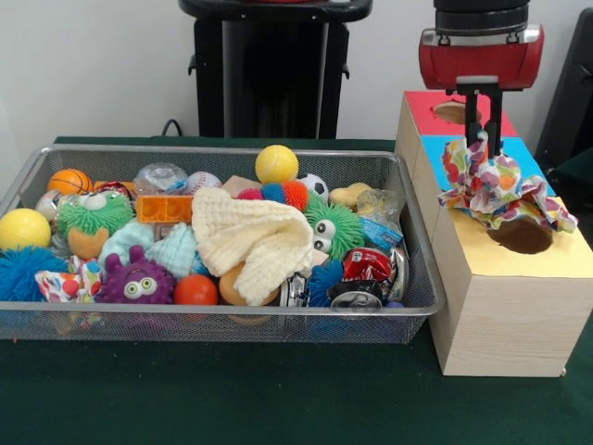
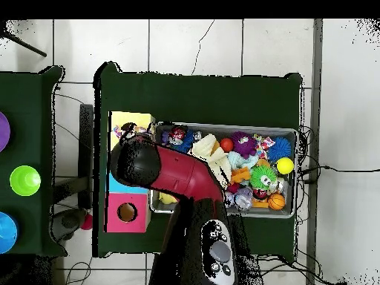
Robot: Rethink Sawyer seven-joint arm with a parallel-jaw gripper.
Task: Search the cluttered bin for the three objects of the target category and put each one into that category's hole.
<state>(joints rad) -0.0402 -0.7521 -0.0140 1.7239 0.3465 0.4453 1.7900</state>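
My gripper (image 1: 483, 137) hangs over the right-hand wooden box, shut on a printed cloth piece (image 1: 498, 184). The cloth droops from the fingers and spreads over the box's yellow top (image 1: 567, 256). It partly covers the round hole (image 1: 522, 237). A second printed cloth piece (image 1: 63, 284) lies at the front left of the wire mesh bin (image 1: 222, 321), beside the purple fuzzy toy. No third one shows. In the overhead view the arm's head (image 2: 136, 160) hides the gripper; the yellow top (image 2: 128, 120) and the bin's rim (image 2: 223, 127) show.
The bin holds a cream knitted cloth (image 1: 259, 236), a mint knitted cloth (image 1: 171, 248), balls, fuzzy toys and crushed cans (image 1: 369, 273). The red-topped hole (image 1: 450, 111) and the blue top (image 1: 523, 153) lie behind the yellow one. Coloured cups stand on a side table (image 2: 24, 180).
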